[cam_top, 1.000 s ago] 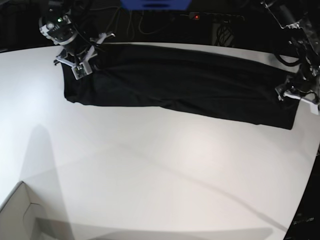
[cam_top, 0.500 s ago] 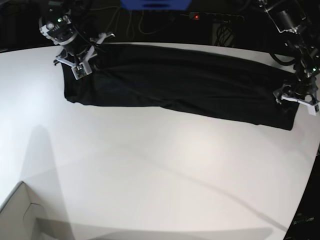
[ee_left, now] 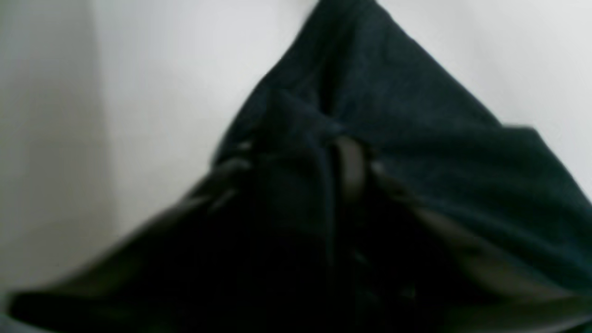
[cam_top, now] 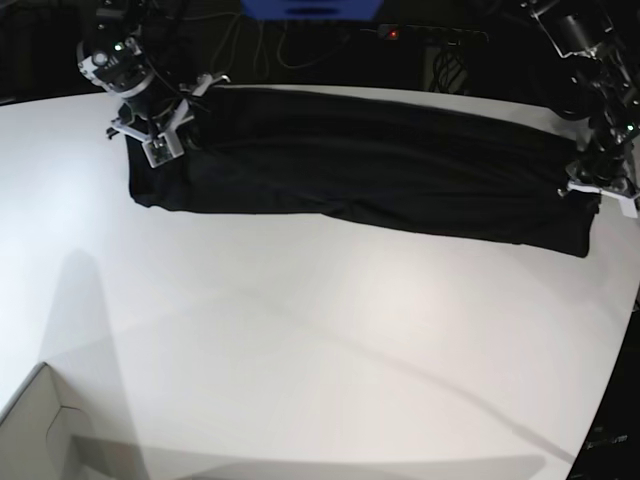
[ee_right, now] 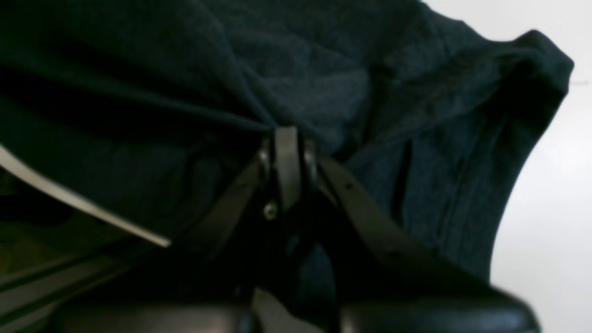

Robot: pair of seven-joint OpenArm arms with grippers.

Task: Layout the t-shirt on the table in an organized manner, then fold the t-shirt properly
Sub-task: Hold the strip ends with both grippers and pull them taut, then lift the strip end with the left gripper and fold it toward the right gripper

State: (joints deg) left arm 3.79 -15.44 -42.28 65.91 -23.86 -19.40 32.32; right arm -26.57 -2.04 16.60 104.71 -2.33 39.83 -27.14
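Since a second ago your left hand point(cam_top: 590, 186) has been closing on the t-shirt point(cam_top: 360, 165), a long band along the desk's point(cam_top: 300, 340) far edge; your right hand point(cam_top: 160, 130) stays clamped. Pull unevenly and the thin fabric could slip or bunch.

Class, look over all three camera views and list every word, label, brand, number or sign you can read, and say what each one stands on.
There is no readable text in any view.
t-shirt: plain black, no print or tag visible.
table: bare white, no markings.
cardboard box: no lettering on the corner that shows.
Blue object at the back: nothing legible on it.
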